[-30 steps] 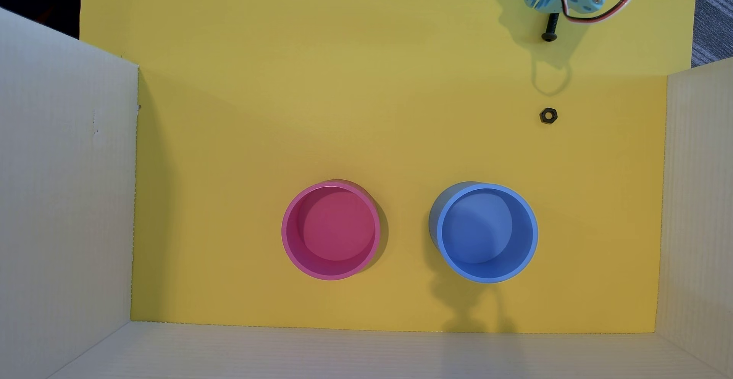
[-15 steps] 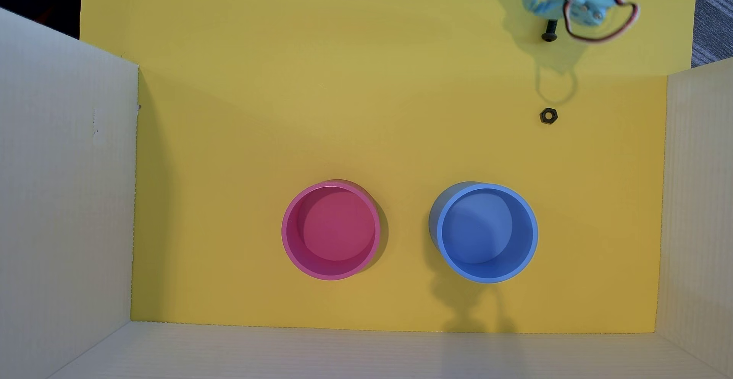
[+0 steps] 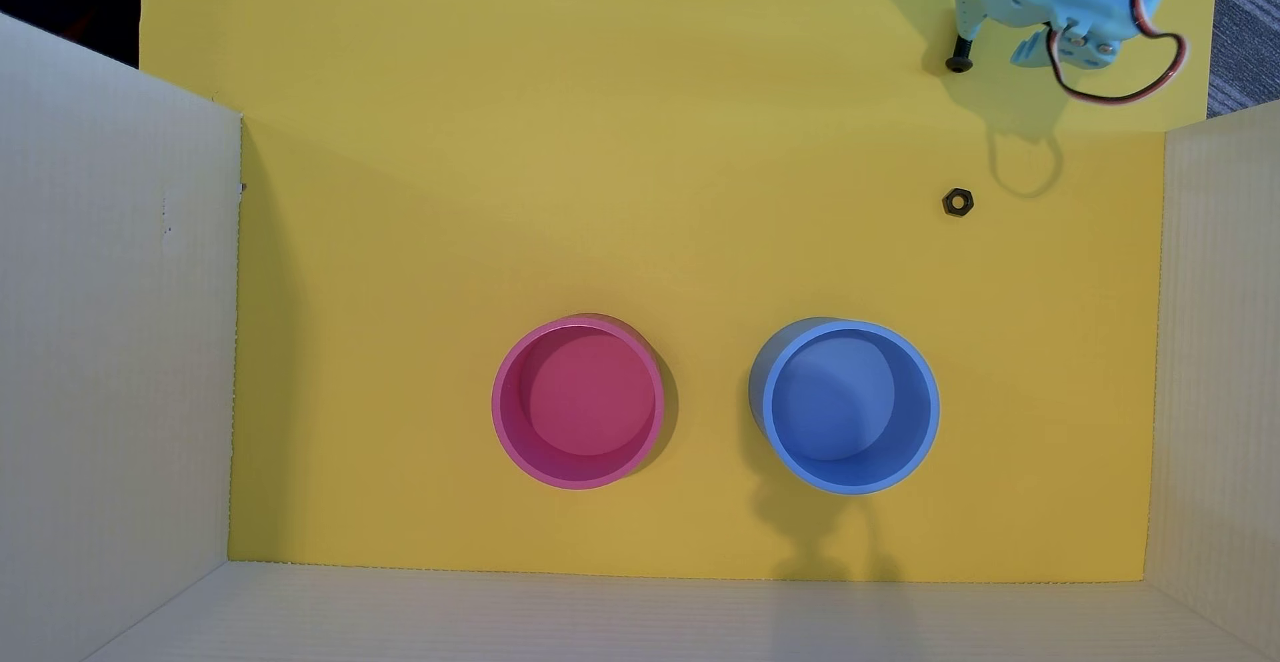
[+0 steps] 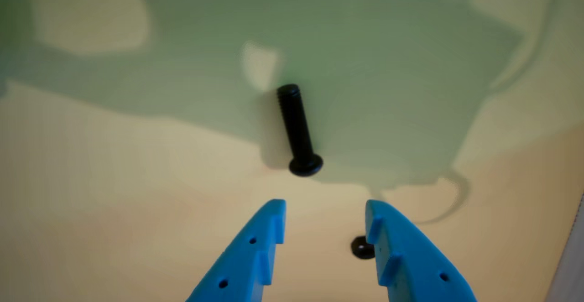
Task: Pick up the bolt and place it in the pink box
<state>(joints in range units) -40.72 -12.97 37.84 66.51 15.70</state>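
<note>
The bolt (image 4: 297, 131) lies flat on the yellow surface (image 3: 554, 184), and the claw (image 4: 325, 208) hangs above it with its two blue fingers (image 4: 255, 252) spread apart and nothing between them. In the wrist view the bolt sits just ahead of the fingertips, its rounded head nearest them and its threaded shank pointing away, roughly centred on the gap. That line-up suggests the claw is held released so it can drop over the shank and close across it.

In the overhead view the bolt (image 3: 960, 56) is at the far upper right, right beside the tip of the claw (image 3: 997, 39); how high the claw hangs cannot be told. A nut (image 3: 958, 203) lies apart from the bolt, lower in that view, and shows in the wrist view behind the right finger (image 4: 362, 247); it is near enough that a careless grab might catch the wrong part.

The pink box (image 3: 509, 426) stands well apart, lower and to the left, beside the blue cup (image 3: 779, 440). Both are empty, so the grasp and the whole carry are likely yet to come.
</note>
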